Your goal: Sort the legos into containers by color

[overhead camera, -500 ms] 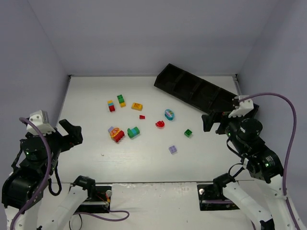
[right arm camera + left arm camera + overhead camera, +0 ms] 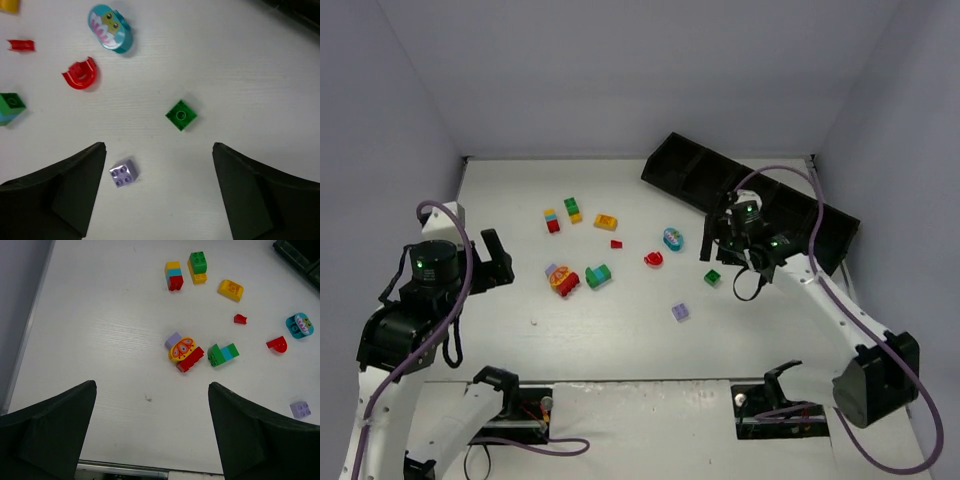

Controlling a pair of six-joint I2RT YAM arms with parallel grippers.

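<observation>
Ten legos [image 2: 598,276] in all. Four are multicolour: one yellow-teal-red stack [image 2: 173,275], one green-yellow stack [image 2: 197,267], one purple-yellow-red cluster [image 2: 182,350] and one green-teal pair [image 2: 222,354]. Six are single-coloured: one yellow brick [image 2: 230,289], two red, a chip [image 2: 240,318] and an arch [image 2: 277,344], one teal oval [image 2: 299,326], one lilac brick [image 2: 300,409] and one green brick [image 2: 181,115]. One black tray [image 2: 685,165]; its compartments are partly hidden, so uncounted.

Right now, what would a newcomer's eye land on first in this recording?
Brightly coloured legos lie scattered across the middle of the white table. A long black tray sits at an angle at the far right. The right gripper hangs open above a small green brick, with a lilac brick close to one finger.
</observation>
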